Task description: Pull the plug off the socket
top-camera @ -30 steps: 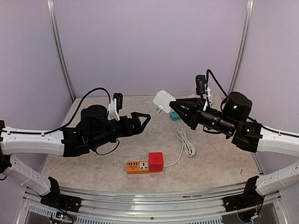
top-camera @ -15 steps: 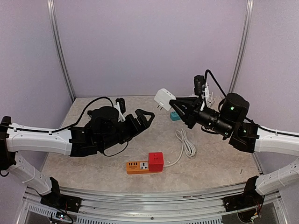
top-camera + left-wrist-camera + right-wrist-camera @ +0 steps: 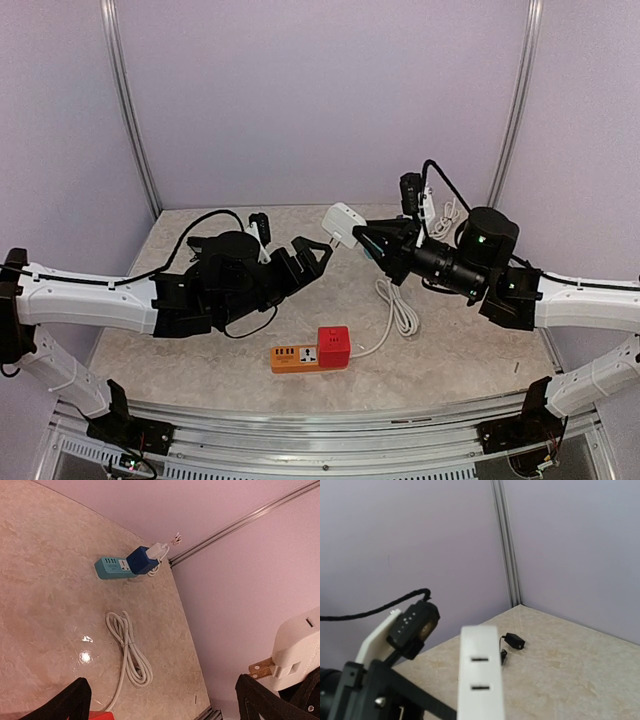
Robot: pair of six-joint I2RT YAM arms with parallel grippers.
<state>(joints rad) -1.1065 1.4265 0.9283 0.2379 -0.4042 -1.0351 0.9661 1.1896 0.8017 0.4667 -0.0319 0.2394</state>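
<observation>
Plug (image 3: 342,222): one white block adapter, hanging in the air over the far middle of the tabletop (image 3: 470,350), not seated in any socket. Right gripper (image 3: 362,236) is holding it, fingers clamped on the plug body. The prong end is pointing down-left toward the left gripper (image 3: 316,256). The long axis is tilting from upper left down toward the right fingers. Left wrist view is showing one brass prong clearly. Right wrist view is showing a narrow white face with two slots, standing upright in frame.

Left gripper is hovering just beside the plug, fingers spread wide and holding nothing.

Two power strips are lying on the tabletop:
- Orange strip (image 3: 295,357) with a red cube socket (image 3: 334,346) on its right end is sitting near the front middle, long axis left-right. One white cord (image 3: 400,305) is running off the cube and coiling up to its right.
- Teal strip (image 3: 112,567) with a blue cube socket (image 3: 141,560) is lying against the far wall. One second white plug (image 3: 159,551) is sitting in the blue cube.
</observation>
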